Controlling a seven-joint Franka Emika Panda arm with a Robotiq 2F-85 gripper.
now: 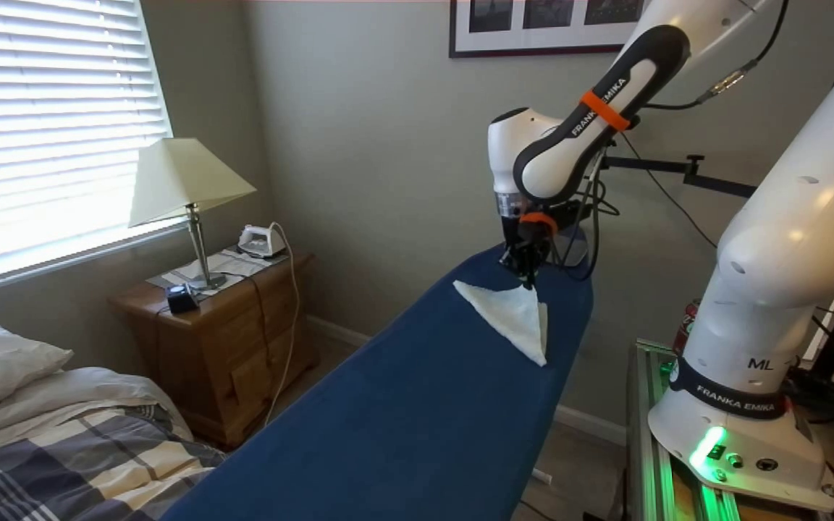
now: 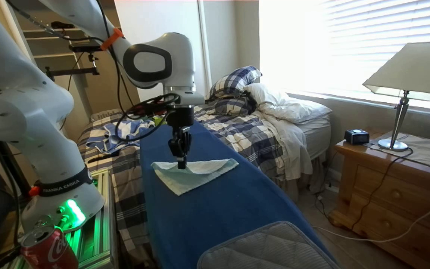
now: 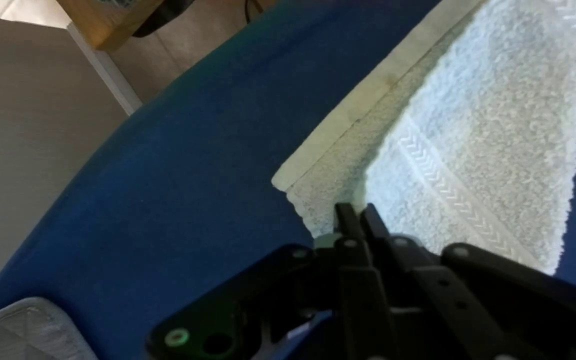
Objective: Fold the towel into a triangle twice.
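The pale towel [image 1: 511,315] lies folded into a rough triangle on the blue ironing board [image 1: 388,420]. It also shows in an exterior view [image 2: 192,179] with its long side toward the back and a point toward the front. In the wrist view, the towel's textured upper layer [image 3: 513,135] lies over a lower layer with a flat hem. My gripper [image 3: 355,210] points down, its fingertips nearly together on the upper layer's edge. In both exterior views the gripper tip [image 1: 528,281] [image 2: 181,164] is at the towel's raised edge. The pinched cloth is mostly hidden by the fingers.
A grey quilted pad [image 2: 267,246] lies on the board's narrow end. A bed [image 2: 245,138] stands alongside. A nightstand [image 1: 221,354] holds a lamp [image 1: 189,181] and an iron [image 1: 261,241]. A red can [image 2: 49,246] stands by the robot base.
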